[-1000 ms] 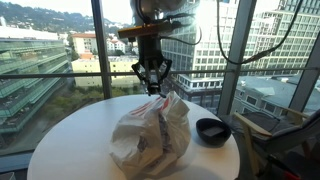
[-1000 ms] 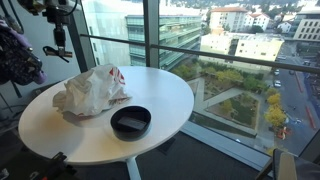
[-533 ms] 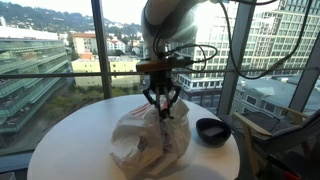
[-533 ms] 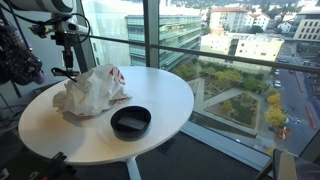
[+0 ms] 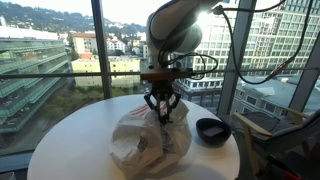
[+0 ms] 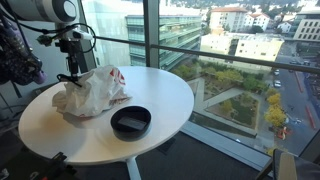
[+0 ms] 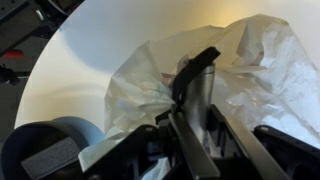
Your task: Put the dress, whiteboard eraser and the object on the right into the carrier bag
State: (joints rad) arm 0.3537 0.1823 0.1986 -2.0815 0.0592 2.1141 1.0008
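Note:
The white plastic carrier bag lies crumpled on the round white table; it also shows in the other exterior view and the wrist view. My gripper hangs just above the bag's top, over its opening. In the wrist view the gripper is shut on a grey oblong object with a black end, which looks like the whiteboard eraser, pointing down at the bag. What looks like a purple patterned dress hangs at the left edge of the other exterior view.
A black bowl stands on the table beside the bag, near the table's edge; it shows at the wrist view's lower corner. Window glass and frames stand close behind the table.
My gripper has come down from well above the table to just over the bag's top, with the grey object still held. Bag and bowl have not moved.

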